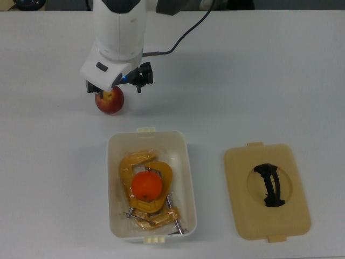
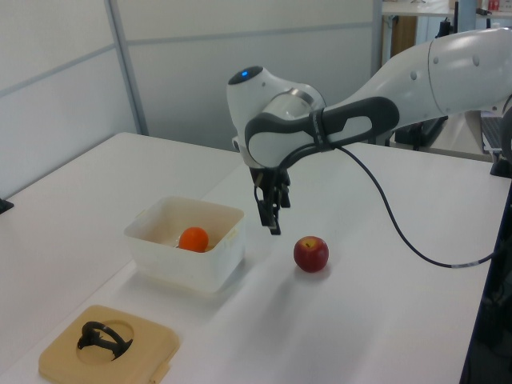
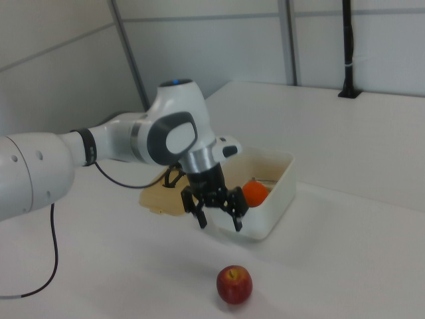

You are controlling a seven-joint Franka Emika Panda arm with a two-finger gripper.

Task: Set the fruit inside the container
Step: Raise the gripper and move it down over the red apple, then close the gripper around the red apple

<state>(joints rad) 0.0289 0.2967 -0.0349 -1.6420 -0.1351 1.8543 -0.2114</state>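
The black two-finger gripper (image 3: 219, 214) hangs with its jaws spread wide and nothing between them, up in the air right above the round red apple with the yellowish stem patch (image 1: 109, 100), which sits on the white table (image 1: 269, 81). Off to the top view's lower right of the jaws is the white rectangular plastic tub (image 1: 186, 178), holding the bright orange citrus (image 1: 147, 185) on top of some yellow-orange metal C-clamps (image 1: 129, 170). Further to the top view's right lies the flat tan lid with a black handle (image 1: 240, 178).
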